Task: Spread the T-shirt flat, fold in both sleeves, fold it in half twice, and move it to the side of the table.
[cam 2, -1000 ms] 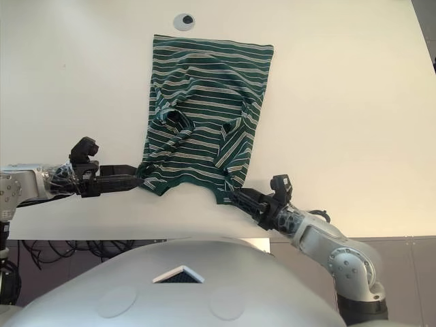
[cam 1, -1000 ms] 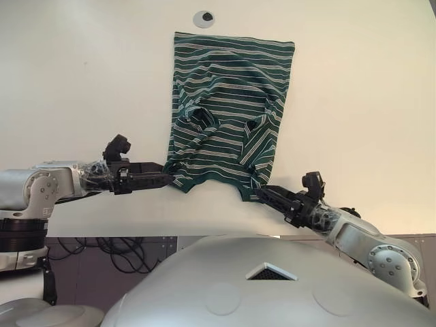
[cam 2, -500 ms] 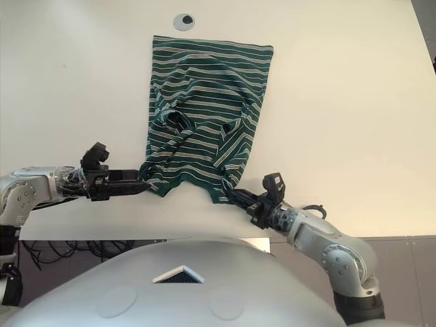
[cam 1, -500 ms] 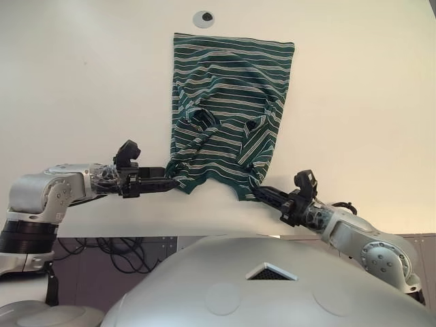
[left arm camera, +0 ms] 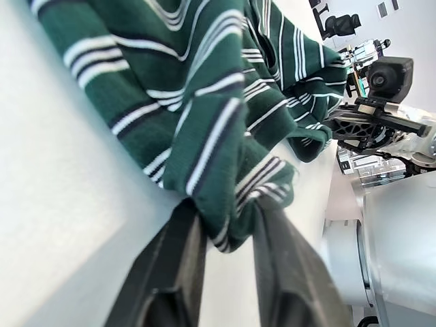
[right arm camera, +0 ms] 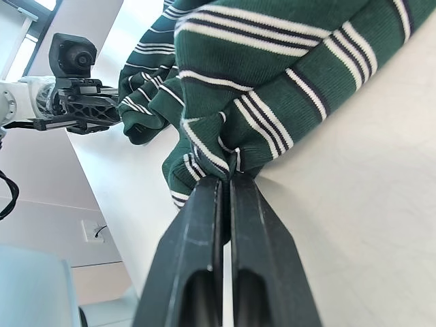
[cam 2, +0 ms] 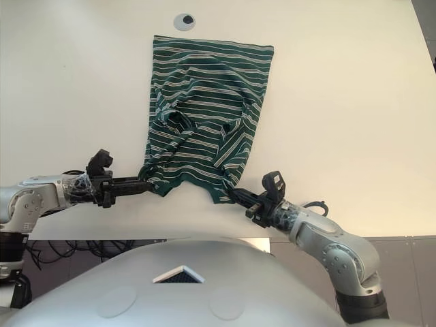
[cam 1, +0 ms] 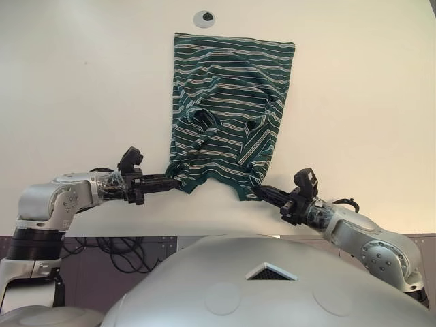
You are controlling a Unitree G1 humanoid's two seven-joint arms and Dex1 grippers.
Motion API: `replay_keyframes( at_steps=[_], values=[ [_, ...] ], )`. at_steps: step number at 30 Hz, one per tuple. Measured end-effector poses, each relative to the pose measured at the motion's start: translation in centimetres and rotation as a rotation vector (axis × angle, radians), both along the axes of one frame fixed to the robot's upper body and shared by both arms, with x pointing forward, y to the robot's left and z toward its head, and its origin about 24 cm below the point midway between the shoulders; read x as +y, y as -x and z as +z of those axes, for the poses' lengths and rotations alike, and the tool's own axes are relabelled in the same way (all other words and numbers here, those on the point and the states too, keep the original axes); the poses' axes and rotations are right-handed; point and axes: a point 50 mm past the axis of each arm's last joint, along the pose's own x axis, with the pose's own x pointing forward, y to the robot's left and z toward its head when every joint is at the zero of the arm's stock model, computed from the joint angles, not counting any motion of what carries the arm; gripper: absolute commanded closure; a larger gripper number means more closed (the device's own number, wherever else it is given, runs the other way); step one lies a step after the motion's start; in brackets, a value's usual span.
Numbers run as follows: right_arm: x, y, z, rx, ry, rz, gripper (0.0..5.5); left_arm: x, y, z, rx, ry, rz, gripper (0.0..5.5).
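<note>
Close to the near edge of the worktop (cam 1: 354, 102), the left gripper (cam 1: 174, 182) is clamped on the bunched near-left corner of the T-shirt (cam 1: 228, 102), with cloth pinched between its two fingers (left arm camera: 170, 272). The green striped T-shirt lies rumpled at the middle of the worktop. Its straight hem reaches towards the far edge, just short of a round grommet (cam 1: 203, 18). The right gripper (cam 1: 259, 189), also by the near edge, is squeezed tight on a fold at the shirt's near-right corner.
</note>
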Motion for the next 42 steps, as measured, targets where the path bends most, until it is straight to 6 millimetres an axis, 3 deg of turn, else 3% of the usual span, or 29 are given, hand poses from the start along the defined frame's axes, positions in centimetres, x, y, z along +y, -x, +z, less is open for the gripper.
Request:
replay_keyframes(
  at_steps=[4, 7, 13, 17, 23, 30, 35, 41, 42],
  values=[
    [-0.2, -0.1, 0.0, -0.012, -0.002, 0.000, 5.50, -0.1, 0.2, 0.2, -0.004, -0.020, -0.030, 5.46],
    [-0.9, -0.2, 0.3, -0.010, -0.013, -0.016, 5.50, 0.1, 0.4, 0.7, 0.015, -0.030, -0.069, 5.49],
    [-2.6, 1.0, 1.3, 0.041, -0.026, 0.019, 5.50, 0.0, 0.3, 3.7, -0.038, -0.070, -0.253, 5.49],
    [-2.3, 2.1, 2.5, 0.065, -0.082, 0.138, 5.50, -1.5, 1.1, 5.0, -0.069, -0.062, -0.396, 5.49],
    [-2.4, 0.9, 4.2, -0.006, -0.133, 0.170, 5.50, -1.5, 1.2, 6.1, -0.068, -0.074, -0.485, 5.49],
    [-4.2, -3.4, 6.0, -0.105, -0.111, 0.223, 5.50, -1.5, -3.0, 7.9, -0.191, -0.072, -0.477, 5.49],
    [-5.1, -8.3, 7.8, -0.195, -0.094, 0.300, 5.50, -1.6, -6.8, 9.4, -0.278, -0.048, -0.440, 5.49],
    [-5.3, -13.5, 8.7, -0.249, -0.085, 0.364, 5.50, -1.1, -11.3, 10.2, -0.346, -0.048, -0.372, 5.49],
    [-5.6, -14.9, 8.7, -0.253, -0.069, 0.364, 5.50, -1.1, -12.7, 10.1, -0.357, -0.051, -0.353, 5.49]
  ],
)
